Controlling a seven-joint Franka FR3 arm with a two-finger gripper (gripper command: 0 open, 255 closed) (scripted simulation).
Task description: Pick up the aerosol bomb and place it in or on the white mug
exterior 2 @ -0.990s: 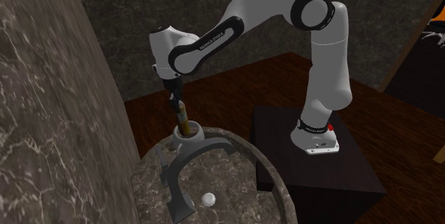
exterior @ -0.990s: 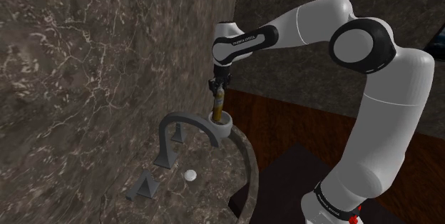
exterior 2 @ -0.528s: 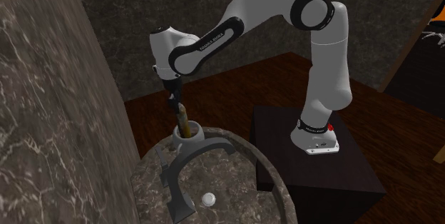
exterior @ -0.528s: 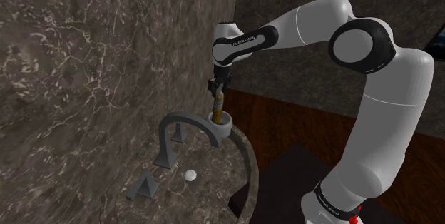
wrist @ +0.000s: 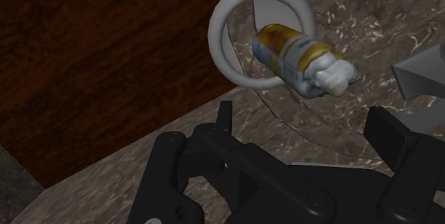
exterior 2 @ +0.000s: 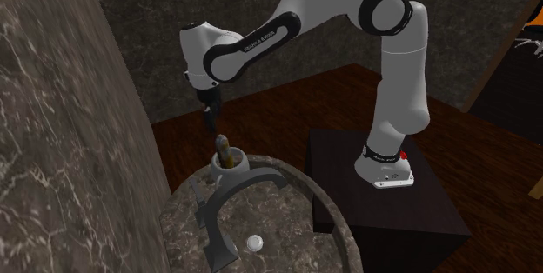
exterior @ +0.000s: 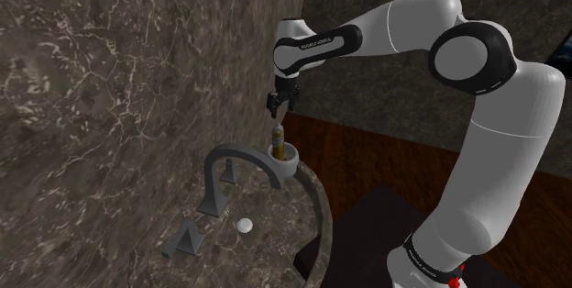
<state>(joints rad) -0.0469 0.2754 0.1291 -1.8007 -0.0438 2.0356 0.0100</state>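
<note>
Marble tabletop [wrist: 335,144] underneath. Pincer [exterior: 278,110] has let go since half a second back and lifted off: fingers spread, empty. Placement looks done, only the retreat is left. Spray can [wrist: 299,58] sits below it, apart, leaning inside the white mug [wrist: 217,37] on the sink [exterior: 316,205] rim. Wood floor [wrist: 85,58] beyond.

The dark band [exterior: 316,42] on the arm [exterior: 500,158] bears white lettering, unreadable.

marble basin [exterior: 323,215] | grey arched faucet [exterior: 244,153] | small white ball [exterior: 244,226] — dark wood floor [exterior: 367,149]
</note>
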